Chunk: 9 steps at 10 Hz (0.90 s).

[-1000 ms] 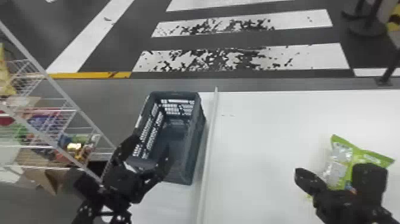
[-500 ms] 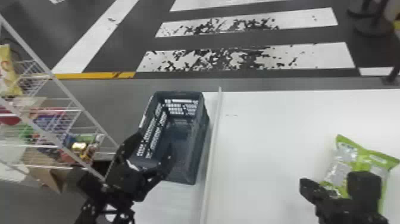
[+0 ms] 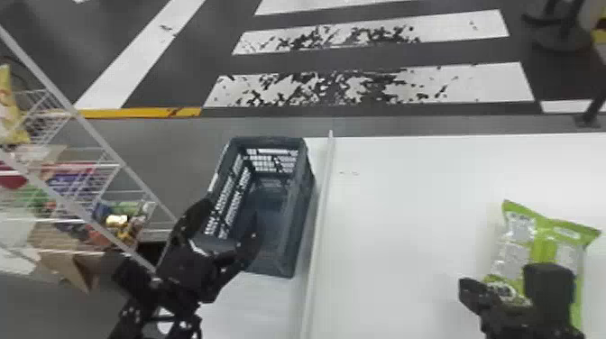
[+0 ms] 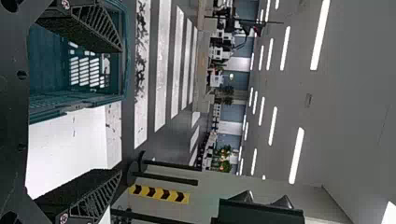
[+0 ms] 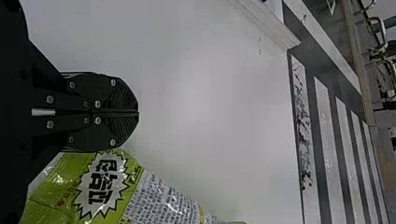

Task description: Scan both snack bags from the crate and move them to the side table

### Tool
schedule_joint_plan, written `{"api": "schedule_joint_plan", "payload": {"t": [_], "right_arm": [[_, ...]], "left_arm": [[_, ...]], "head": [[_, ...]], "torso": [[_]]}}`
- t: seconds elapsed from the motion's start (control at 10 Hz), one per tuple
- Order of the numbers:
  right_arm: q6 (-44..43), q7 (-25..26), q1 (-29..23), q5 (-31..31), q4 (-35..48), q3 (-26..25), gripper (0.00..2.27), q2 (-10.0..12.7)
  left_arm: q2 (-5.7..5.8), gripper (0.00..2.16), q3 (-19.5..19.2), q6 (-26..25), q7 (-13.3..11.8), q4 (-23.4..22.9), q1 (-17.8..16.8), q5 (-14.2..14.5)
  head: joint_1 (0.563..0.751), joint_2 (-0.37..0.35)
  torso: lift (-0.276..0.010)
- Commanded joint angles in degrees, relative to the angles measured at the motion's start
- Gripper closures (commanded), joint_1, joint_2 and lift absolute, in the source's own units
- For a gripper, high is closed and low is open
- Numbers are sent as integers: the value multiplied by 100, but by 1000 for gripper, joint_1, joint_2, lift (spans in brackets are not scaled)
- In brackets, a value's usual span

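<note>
In the head view my left gripper [image 3: 231, 215] is over the near end of the dark crate [image 3: 293, 234], its fingers apart with nothing between them. The left wrist view has the same gripper [image 4: 120, 111] beside the crate [image 4: 125, 74]. My right gripper [image 3: 468, 290] stands low over the white table at the left side of the green snack packaging [image 3: 541, 239], which its arm partly covers. Seen from the right wrist, the gripper [image 5: 138, 112] has its fingers pressed together, and the green packaging [image 5: 70, 186] lies right beside them. I cannot tell whether it is one bag or two.
A raised white strip [image 3: 321, 207] runs between the crate and the wide white table [image 3: 397, 216]. At the left stands a white wire rack [image 3: 97, 139] holding colourful packages. Beyond the table's far edge lies a floor with white stripes; black posts [image 3: 554, 31] stand at far right.
My right gripper has drawn back a little toward the near edge, relative to the green packaging. The left gripper holds its place by the crate.
</note>
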<state>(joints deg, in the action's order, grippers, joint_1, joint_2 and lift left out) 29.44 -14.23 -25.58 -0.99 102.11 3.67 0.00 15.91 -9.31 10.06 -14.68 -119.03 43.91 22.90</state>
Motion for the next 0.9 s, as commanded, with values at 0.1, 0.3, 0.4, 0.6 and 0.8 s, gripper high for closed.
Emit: {"api": "schedule_joint_plan", "payload": {"t": [0.1, 0.3, 0.4, 0.6, 0.8], "right_arm": [[146, 0, -96, -68, 46, -236, 2250, 5], [128, -9, -184, -130, 151, -297, 2250, 5], [128, -18, -263, -218, 327, -280, 2253, 5], [163, -18, -474, -402, 933, -262, 2253, 5], [163, 0, -369, -560, 1267, -482, 2250, 5]], "left_arm": [[0, 76, 17, -18, 0, 21, -23, -5], [0, 76, 35, -18, 0, 29, -41, -5], [0, 76, 35, -18, 0, 29, -41, -5], [0, 76, 35, -18, 0, 38, -41, -5], [-9, 76, 35, -18, -9, 38, -14, -5]], "head": [[695, 223], [695, 198], [695, 191], [695, 196], [695, 199]], "torso": [[-29], [-29], [-29], [-29], [-29]]}}
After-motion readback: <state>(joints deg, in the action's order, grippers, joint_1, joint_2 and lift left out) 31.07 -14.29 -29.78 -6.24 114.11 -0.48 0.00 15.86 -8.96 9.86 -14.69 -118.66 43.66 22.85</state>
